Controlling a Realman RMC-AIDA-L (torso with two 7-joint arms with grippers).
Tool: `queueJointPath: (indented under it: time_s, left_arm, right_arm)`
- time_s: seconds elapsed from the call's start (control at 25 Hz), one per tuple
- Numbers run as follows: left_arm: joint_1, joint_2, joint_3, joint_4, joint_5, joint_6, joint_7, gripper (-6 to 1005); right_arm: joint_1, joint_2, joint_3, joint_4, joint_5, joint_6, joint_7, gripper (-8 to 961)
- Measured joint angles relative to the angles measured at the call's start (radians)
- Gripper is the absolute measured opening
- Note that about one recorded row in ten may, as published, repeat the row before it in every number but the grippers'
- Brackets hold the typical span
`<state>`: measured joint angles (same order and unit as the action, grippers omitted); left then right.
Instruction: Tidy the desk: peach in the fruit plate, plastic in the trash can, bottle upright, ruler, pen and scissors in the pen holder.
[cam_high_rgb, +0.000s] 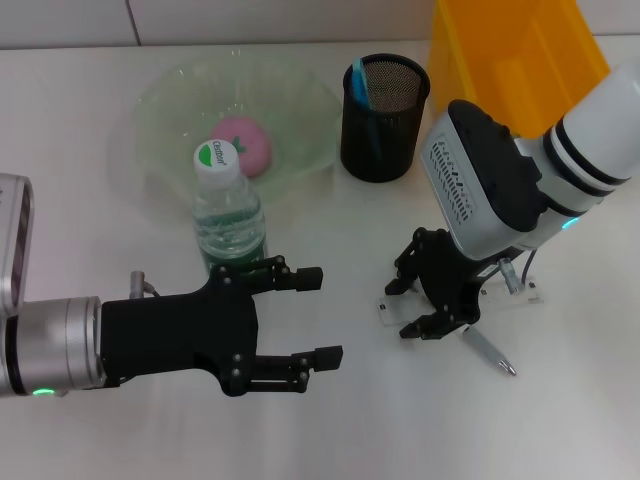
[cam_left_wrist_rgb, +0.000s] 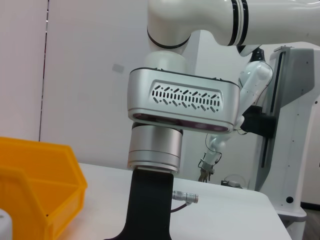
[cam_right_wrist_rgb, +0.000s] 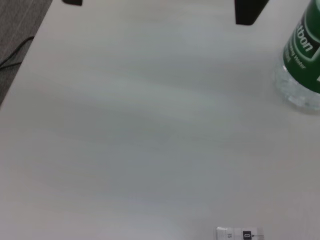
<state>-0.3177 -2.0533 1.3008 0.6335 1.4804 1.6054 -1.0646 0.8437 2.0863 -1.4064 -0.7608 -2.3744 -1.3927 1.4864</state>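
Left gripper (cam_high_rgb: 318, 315), black, hovers over the near desk, jaws spread wide and empty. Just beyond it the clear plastic water bottle with green label (cam_high_rgb: 229, 210) stands upright, and the pink peach (cam_high_rgb: 243, 144) lies in the translucent green fruit plate (cam_high_rgb: 160, 110). A blue item already sits in the black mesh pen holder (cam_high_rgb: 384, 118). Right gripper (cam_high_rgb: 429, 310) is low over the clear flat plastic ruler (cam_high_rgb: 525, 292), jaws parted, nothing held; a silver pen (cam_high_rgb: 489, 352) lies beside. Judgement: ruler is light, stiff, slick and flat; pinch it across the short edges.
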Motion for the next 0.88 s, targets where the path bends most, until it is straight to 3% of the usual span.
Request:
queueJointPath:
  time_s: [0.2,0.56,0.64,0.68,0.72,0.88]
  left_arm:
    - [0.000,0.000,0.000,0.000,0.000,-0.001,0.000,812]
    - [-0.001,0.003,0.000,0.002,0.000,-0.004,0.000,812]
    - [-0.001,0.004,0.000,0.004,0.000,-0.003,0.000,812]
    - [-0.001,0.005,0.000,0.007,0.000,-0.003,0.000,812]
    - [-0.001,0.005,0.000,0.009,0.000,-0.002,0.000,812]
    - [0.000,0.005,0.000,0.014,0.000,0.001,0.000,812]
  right_arm:
    - [0.000,0.000,-0.011,-0.001,-0.001,0.001,0.000,386]
    - [-0.016,0.000,0.002,-0.070,0.006,-0.016,0.047,384]
    - [-0.042,-0.002,0.008,-0.145,0.007,-0.037,0.088,383]
    - [-0.072,-0.005,0.043,-0.245,0.008,-0.075,0.120,383]
    - [-0.072,-0.005,0.043,-0.245,0.008,-0.075,0.120,383]
    - [-0.124,-0.006,0.246,-0.494,0.008,-0.227,0.176,383]
